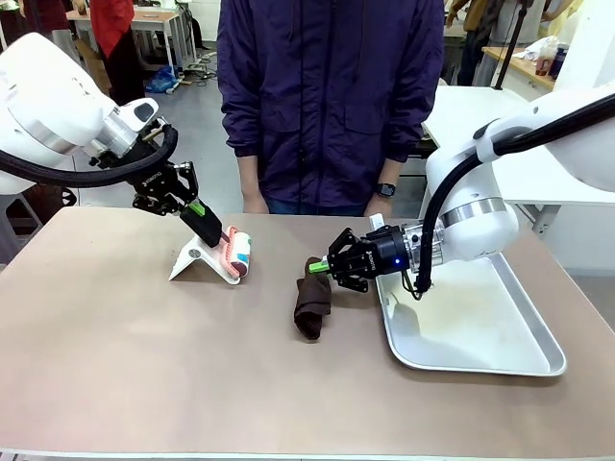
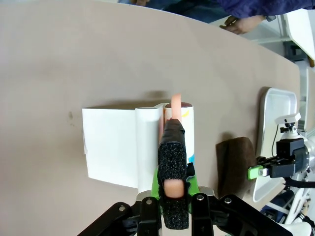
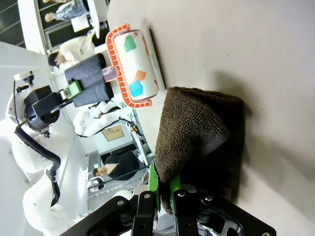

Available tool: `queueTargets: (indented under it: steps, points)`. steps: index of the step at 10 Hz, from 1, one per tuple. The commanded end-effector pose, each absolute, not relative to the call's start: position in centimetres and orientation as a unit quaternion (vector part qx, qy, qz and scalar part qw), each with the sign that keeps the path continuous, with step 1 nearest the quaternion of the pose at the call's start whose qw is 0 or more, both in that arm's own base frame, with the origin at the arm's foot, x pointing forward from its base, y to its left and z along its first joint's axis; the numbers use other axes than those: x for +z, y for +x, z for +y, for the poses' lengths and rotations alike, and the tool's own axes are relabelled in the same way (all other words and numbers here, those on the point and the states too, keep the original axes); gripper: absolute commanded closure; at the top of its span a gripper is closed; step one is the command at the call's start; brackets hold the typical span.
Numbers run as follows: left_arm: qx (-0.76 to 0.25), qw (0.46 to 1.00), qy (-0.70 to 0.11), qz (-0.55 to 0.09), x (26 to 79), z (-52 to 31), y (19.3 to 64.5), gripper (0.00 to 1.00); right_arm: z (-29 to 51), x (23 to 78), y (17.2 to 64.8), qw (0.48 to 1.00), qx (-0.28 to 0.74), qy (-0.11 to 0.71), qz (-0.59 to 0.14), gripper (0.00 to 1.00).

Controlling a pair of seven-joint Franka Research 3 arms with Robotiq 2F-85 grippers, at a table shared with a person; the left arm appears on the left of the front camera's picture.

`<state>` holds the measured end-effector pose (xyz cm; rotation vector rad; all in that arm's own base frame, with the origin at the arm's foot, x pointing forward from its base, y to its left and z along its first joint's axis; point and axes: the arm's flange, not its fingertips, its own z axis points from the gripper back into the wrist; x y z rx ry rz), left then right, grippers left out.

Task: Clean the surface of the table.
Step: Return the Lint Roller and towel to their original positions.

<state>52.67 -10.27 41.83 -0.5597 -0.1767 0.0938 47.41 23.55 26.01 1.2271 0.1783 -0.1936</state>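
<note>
Wide matte brownish-taupe table (image 1: 125, 365): spans the foreground, beneath both arms; person in a dark purple jacket (image 1: 327, 96) stands at its far edge.
Left gripper (image 1: 213, 233): low over the table's left-centre; jaws around the black handle of a patterned lint roller (image 1: 238, 254), which rests on a white folded stand (image 1: 197, 261); firmness of the grip cannot be told.
Right gripper (image 1: 318, 268): jaws pinched tight on the upper end of a dark brown terry cloth (image 1: 311, 305); cloth's lower part lies on the table, just left of a rectangular silver metal tray (image 1: 480, 360).
</note>
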Motion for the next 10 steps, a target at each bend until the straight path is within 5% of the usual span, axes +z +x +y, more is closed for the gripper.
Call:
queueTargets:
  steps: [1,2,3,4,10]
  points:
    - [0.060,0.962,-0.257,-0.072,42.1,-10.3,53.2,0.46,23.9,26.0,48.0,0.798,-0.092,0.590,0.082,0.36]
    - [0.057,0.962,-0.255,-0.073,42.2,-10.0,53.1,0.18,23.8,26.0,48.0,0.797,-0.094,0.590,0.085,0.10]
    - [0.056,0.962,-0.258,-0.074,42.4,-10.0,53.0,0.00,23.7,26.0,48.0,0.796,-0.093,0.592,0.085,0.30]
    - [0.055,0.962,-0.257,-0.076,42.5,-9.9,52.9,0.00,23.7,26.0,48.0,0.794,-0.094,0.594,0.085,0.00]
    - [0.043,0.954,-0.275,-0.113,44.5,-9.4,50.0,0.00,22.7,26.9,46.8,0.807,-0.078,0.580,0.078,0.00]
